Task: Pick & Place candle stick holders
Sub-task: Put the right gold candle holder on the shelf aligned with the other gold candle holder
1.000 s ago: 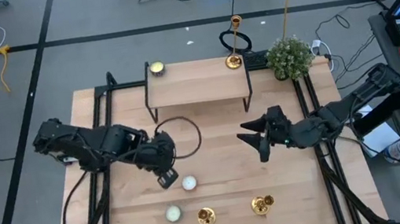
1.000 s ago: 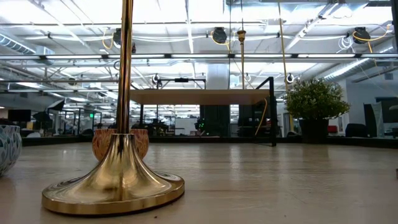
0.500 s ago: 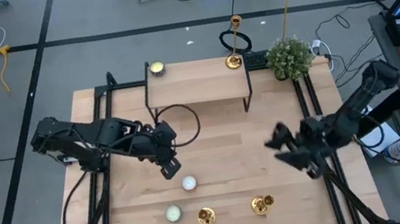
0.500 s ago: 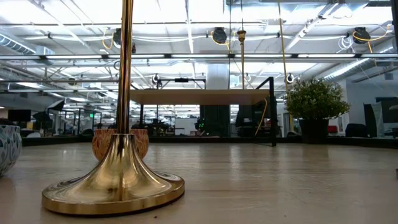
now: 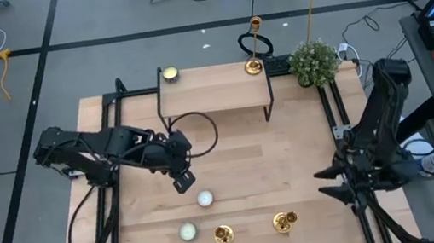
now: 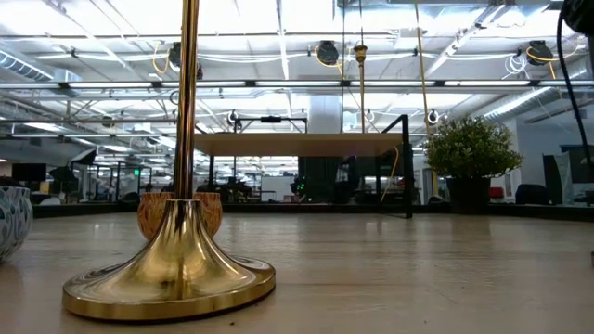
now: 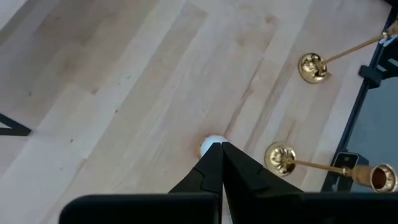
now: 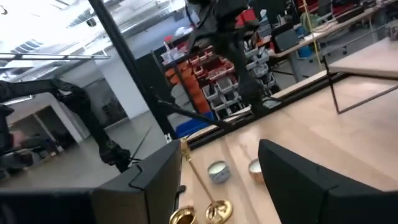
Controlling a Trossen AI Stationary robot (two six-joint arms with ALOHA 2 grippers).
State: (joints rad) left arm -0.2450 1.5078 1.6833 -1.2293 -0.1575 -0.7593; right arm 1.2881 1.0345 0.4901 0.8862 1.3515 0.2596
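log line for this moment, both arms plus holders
left gripper: shut, empty, above white candle | right gripper: open, empty, table's right edge | holders: two at front, one on shelf

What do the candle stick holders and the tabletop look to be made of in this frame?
The candle stick holders look like polished brass or gold-plated metal: the flared base mirrors the ceiling lights, though plating over another material can't be ruled out. The tabletop looks like pale wood with a matte finish, showing plank seams and grain.
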